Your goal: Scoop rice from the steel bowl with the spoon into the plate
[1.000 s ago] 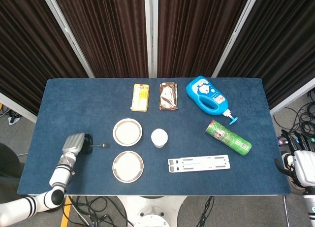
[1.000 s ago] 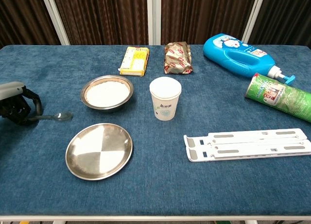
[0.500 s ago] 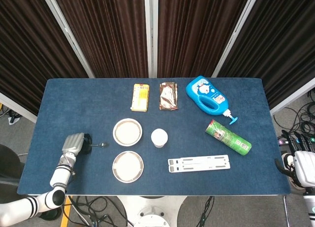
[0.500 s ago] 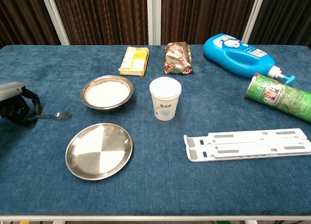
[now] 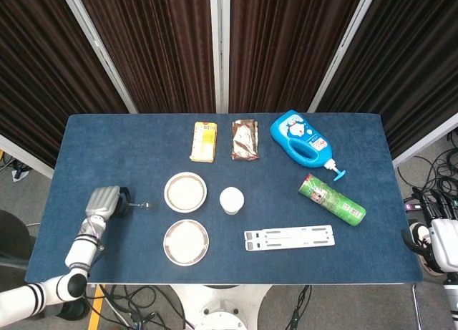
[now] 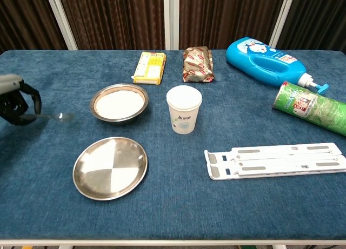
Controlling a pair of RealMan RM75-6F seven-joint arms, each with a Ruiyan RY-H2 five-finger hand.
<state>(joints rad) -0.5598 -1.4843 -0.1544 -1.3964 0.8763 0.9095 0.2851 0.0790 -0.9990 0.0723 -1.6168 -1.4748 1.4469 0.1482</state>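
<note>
The left hand (image 6: 15,102) grips the spoon (image 6: 54,117) by its handle, fingers curled round it. Against 1 second ago, hand and spoon have risen and drawn further left of the steel bowl (image 6: 119,102), the spoon's bowl apparently off the cloth: pickup looks done, scooping not begun. The rice-filled steel bowl sits just behind the empty plate (image 6: 110,168). Only the head view shows the right hand (image 5: 442,242), off the table's right edge; its fingers cannot be made out.
</note>
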